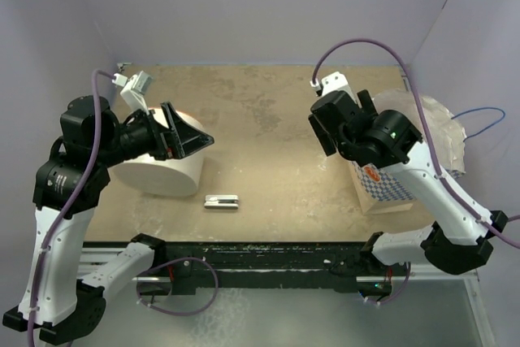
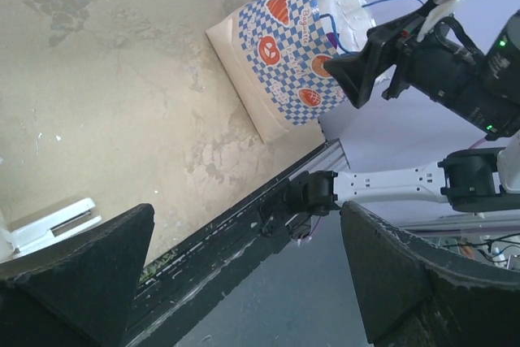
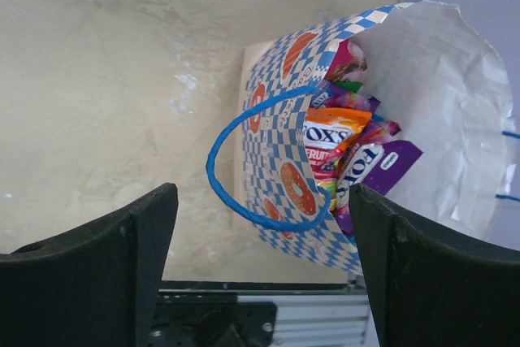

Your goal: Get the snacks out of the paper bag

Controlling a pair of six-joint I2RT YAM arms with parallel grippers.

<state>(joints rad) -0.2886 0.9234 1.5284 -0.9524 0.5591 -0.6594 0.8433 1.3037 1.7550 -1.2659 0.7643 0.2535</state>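
Note:
The paper bag (image 3: 280, 111) stands open at the table's right near edge, white with a blue check band and orange marks. It also shows in the top view (image 1: 388, 193) and the left wrist view (image 2: 284, 54). Several glossy snacks (image 3: 341, 148) in orange, purple, pink and green stick up inside it. Its blue string handle (image 3: 218, 180) loops out to the left. My right gripper (image 3: 260, 270) is open and empty above the bag, with the handle and bag rim between its fingers in that view. My left gripper (image 1: 188, 136) is open and empty, raised at the left, far from the bag.
A plain white cylinder (image 1: 158, 172) lies at the left under my left arm. A small grey metal clip (image 1: 221, 201) lies near the front edge, and also shows in the left wrist view (image 2: 49, 225). A black rail (image 1: 268, 253) runs along the near edge.

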